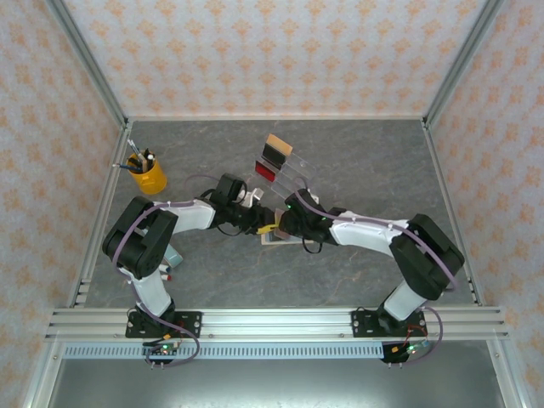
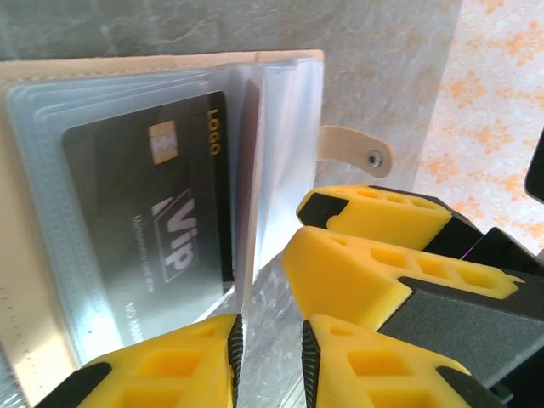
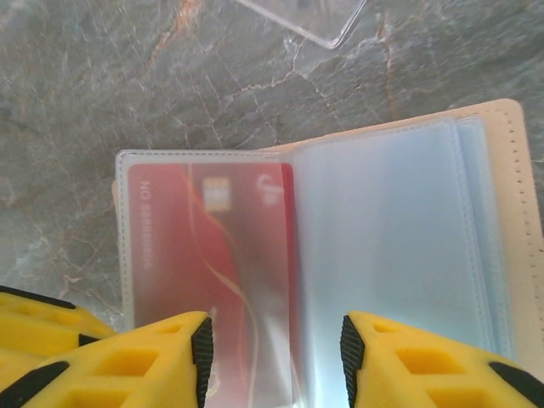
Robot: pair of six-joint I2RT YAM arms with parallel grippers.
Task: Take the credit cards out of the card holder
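Your card holder (image 3: 520,212) lies open on the table (image 3: 127,68) between the two grippers — a red card (image 3: 195,255) sits in one clear sleeve, a dark card (image 2: 144,212) in another. Your left gripper (image 2: 268,361) has its jaws narrowly apart, just beside the sleeve edges. Your right gripper (image 3: 274,365) stands moderately wide over the red card's sleeve. Both arms reach inward and meet mid-table.

The grey stone-patterned tabletop (image 1: 374,161) carries a yellow pen cup (image 1: 149,177), a clear slotted stand (image 1: 295,170) and the open card holder (image 1: 274,240).
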